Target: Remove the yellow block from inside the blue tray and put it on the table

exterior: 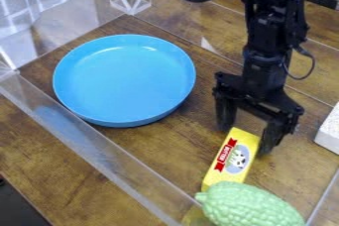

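Yellow block (232, 159) wears a red label with unreadable lettering beneath the wide-spread pincer (255, 126).

A clear plastic sheet (110, 152) crosses the lower left, and pale see-through material (47, 4) fills the upper-left corner.
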You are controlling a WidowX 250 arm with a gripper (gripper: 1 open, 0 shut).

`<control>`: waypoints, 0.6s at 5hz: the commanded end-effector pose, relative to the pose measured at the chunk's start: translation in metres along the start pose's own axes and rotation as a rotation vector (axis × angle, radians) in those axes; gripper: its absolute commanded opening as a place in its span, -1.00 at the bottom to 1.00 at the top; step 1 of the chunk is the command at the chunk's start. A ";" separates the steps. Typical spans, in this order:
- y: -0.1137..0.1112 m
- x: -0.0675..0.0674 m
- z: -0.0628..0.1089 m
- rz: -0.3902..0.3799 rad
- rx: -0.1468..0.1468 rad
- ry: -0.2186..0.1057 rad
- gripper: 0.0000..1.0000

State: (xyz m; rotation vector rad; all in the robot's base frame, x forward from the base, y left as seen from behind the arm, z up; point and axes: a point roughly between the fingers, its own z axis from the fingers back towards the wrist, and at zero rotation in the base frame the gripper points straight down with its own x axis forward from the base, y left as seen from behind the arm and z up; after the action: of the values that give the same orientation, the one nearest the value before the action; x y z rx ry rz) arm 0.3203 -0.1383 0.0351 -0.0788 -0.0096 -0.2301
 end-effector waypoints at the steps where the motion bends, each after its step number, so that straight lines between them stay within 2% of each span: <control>1: 0.008 0.010 0.052 0.018 0.004 -0.125 1.00; 2: 0.014 0.013 0.086 0.029 0.022 -0.168 1.00; 3: 0.021 0.013 0.113 0.048 0.040 -0.180 1.00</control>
State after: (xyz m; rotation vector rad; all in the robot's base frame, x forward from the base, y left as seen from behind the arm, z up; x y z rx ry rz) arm 0.3305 -0.1165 0.1135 -0.0402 -0.0947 -0.1897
